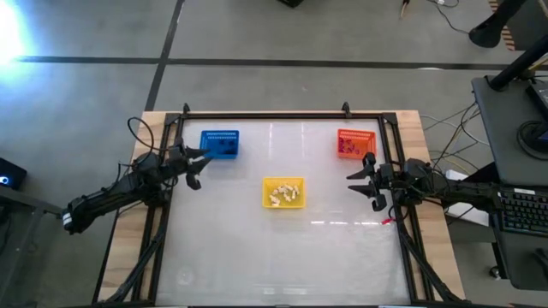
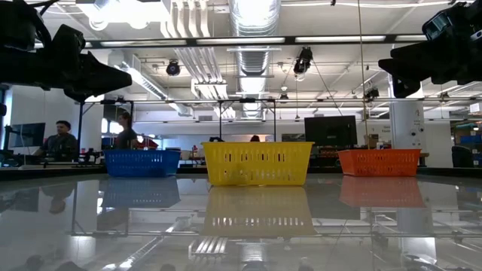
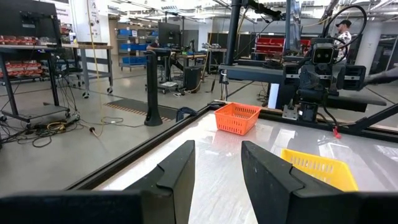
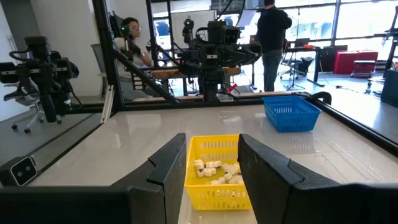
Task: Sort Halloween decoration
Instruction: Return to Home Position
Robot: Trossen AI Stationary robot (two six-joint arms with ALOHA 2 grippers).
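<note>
The glossy white table top [image 1: 282,257] carries no loose pieces that I can see, so the sorting reads as finished and what remains is to park both arms. The cream trinkets [image 1: 283,196] lie heaped inside the small square yellow mesh basket [image 1: 265,193] at the table's middle. The small orange mesh basket [image 1: 356,132] near the far right corner holds something purplish-red, and the small blue mesh basket [image 1: 219,133] near the far left corner shows a dark patch inside; both are too small to name piece by piece. The left gripper [image 1: 198,169] hangs over the table's left edge just beside the blue basket, its fingers apart and holding nothing. The right gripper [image 1: 360,186] hangs over the right edge near the orange basket, fingers likewise apart and empty. To home well, I judge each arm should lift a little first and then fold back toward its own side, keeping clear of the basket next to it — a light mesh basket would likely slide or tip at a brush from a finger and spill what is sorted. Slow travel suits this step, and there is no need to close the fingers, since neither gripper holds a thing.
</note>
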